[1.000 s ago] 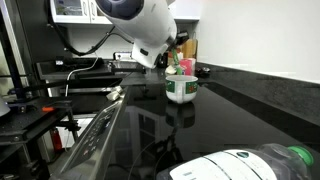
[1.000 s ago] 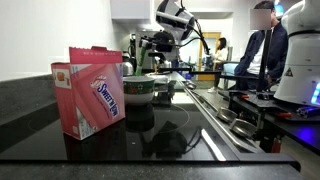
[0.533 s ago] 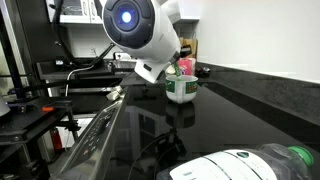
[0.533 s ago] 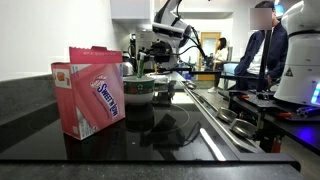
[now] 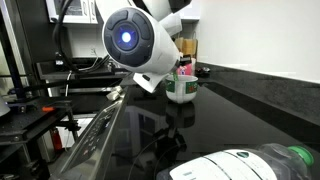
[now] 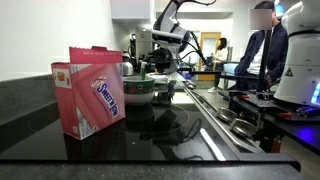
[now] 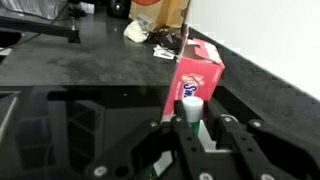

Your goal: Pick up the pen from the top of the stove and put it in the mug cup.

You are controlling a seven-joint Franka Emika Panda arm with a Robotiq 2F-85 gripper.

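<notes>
The white mug with a green band stands on the glossy black stove (image 5: 150, 130) in both exterior views (image 5: 181, 89) (image 6: 138, 92). My gripper (image 6: 157, 68) hangs just above the mug, beside the pink box. In the wrist view my gripper (image 7: 200, 128) is letting go of the pen (image 7: 191, 108), which has a green body and a white cap and points away between the fingers. The mug is mostly hidden under the fingers there. In an exterior view the white arm (image 5: 128, 38) hides the gripper.
A pink carton (image 6: 95, 90) (image 7: 200, 68) stands next to the mug. A plastic bottle with a green cap (image 5: 250, 165) lies close to the camera. A person (image 6: 262, 50) and other equipment stand beyond the stove's steel front edge (image 6: 215, 120). Clutter lies on the stone counter (image 7: 150, 35).
The arm has come down toward the mug. The gripper, letting go of the pen, now sits lower, right over the mug.
</notes>
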